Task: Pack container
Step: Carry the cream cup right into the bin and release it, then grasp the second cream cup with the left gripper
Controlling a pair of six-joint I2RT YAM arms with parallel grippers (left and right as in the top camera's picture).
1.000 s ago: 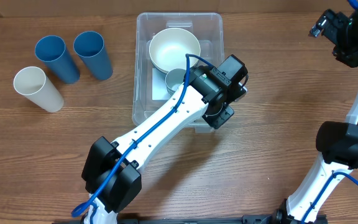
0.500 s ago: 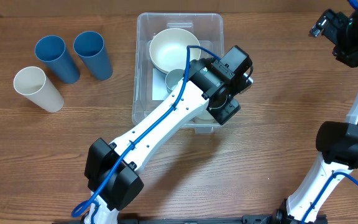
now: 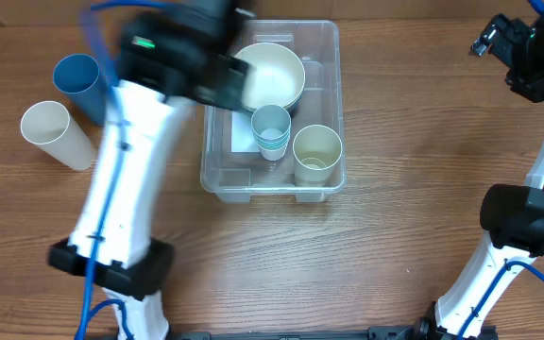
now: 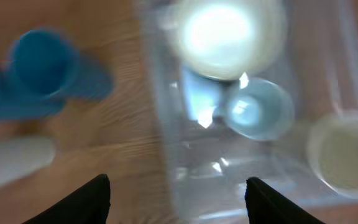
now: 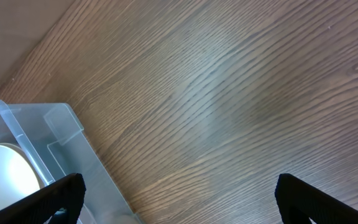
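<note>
The clear container (image 3: 324,42) stands at the table's middle. It holds a white bowl (image 3: 267,74) at the back, a light blue cup (image 3: 272,130) in the middle and a cream cup (image 3: 317,153) upright in its front right corner. My left gripper (image 3: 217,76) is motion-blurred over the bin's left rim. In the left wrist view it is open and empty (image 4: 178,182), above the bin (image 4: 328,37), bowl (image 4: 229,31) and both cups (image 4: 253,111) (image 4: 347,149). My right gripper (image 3: 522,57) is open and empty (image 5: 179,180) at the far right, and its view catches the bin's corner (image 5: 48,134).
A blue cup (image 3: 78,85) and a white cup (image 3: 55,132) stand left of the bin. In the left wrist view two blue cups (image 4: 42,62) and the white cup (image 4: 11,162) show. My left arm covers the second blue cup from overhead. Bare wood lies right of the bin.
My left arm has swung from the bin's right front corner up and to the left. The cream cup now shows standing where the gripper was. The right arm has not moved.
</note>
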